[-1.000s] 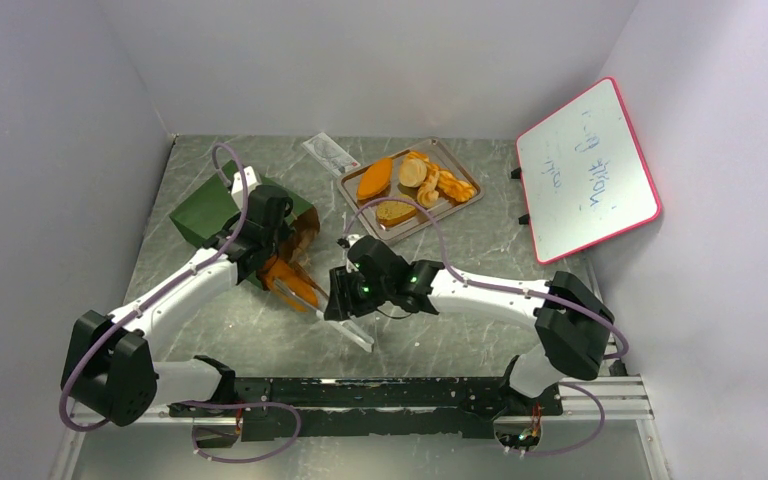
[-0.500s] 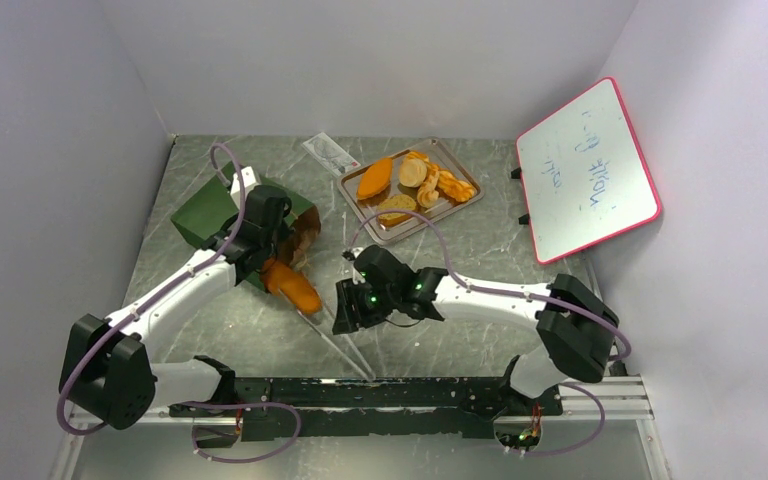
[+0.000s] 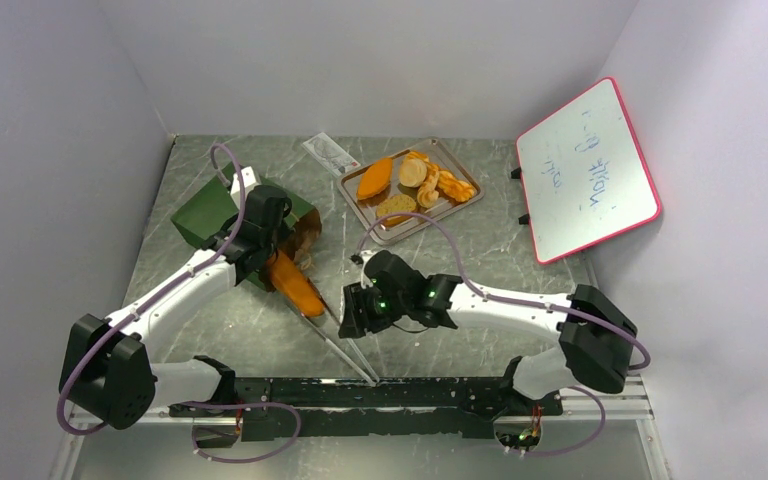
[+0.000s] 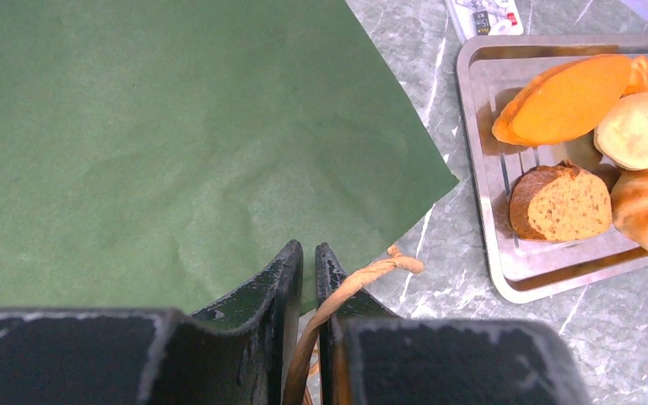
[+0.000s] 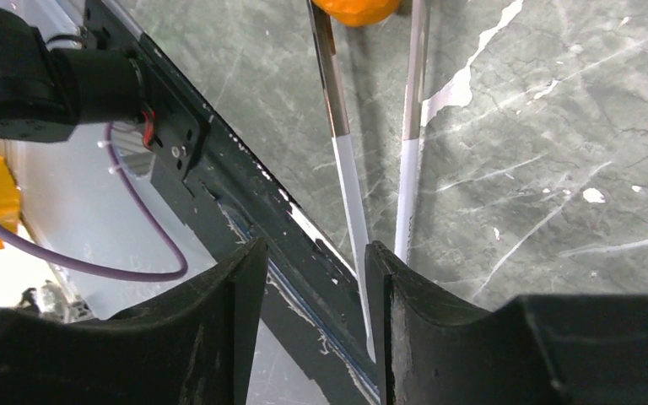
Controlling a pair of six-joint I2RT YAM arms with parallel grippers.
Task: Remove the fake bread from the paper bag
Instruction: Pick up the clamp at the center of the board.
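Extraction step. The left hand [image 4: 308, 253] is pinched narrow on the paper bag [image 4: 152, 143] at its tan handle [image 4: 380, 268]. An orange loaf [image 3: 295, 284] sticks partway out of the bag's mouth, between the tips of metal tongs [image 5: 346, 169]. The right hand [image 5: 314, 249] hovers half-open over the tongs' handle end, visibly clamping nothing. Next it probably needs a square grip on the tongs to carry the loaf clear of the bag.

2 white arms [image 3: 175, 292], black joints [image 3: 120, 372], looping purple cables [image 3: 222, 152], green lights [image 3: 380, 296].

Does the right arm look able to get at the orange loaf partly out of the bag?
Probably yes: the orange loaf lies partly out of the paper bag, and the right pincer stands open close by; only the tongs lie between.
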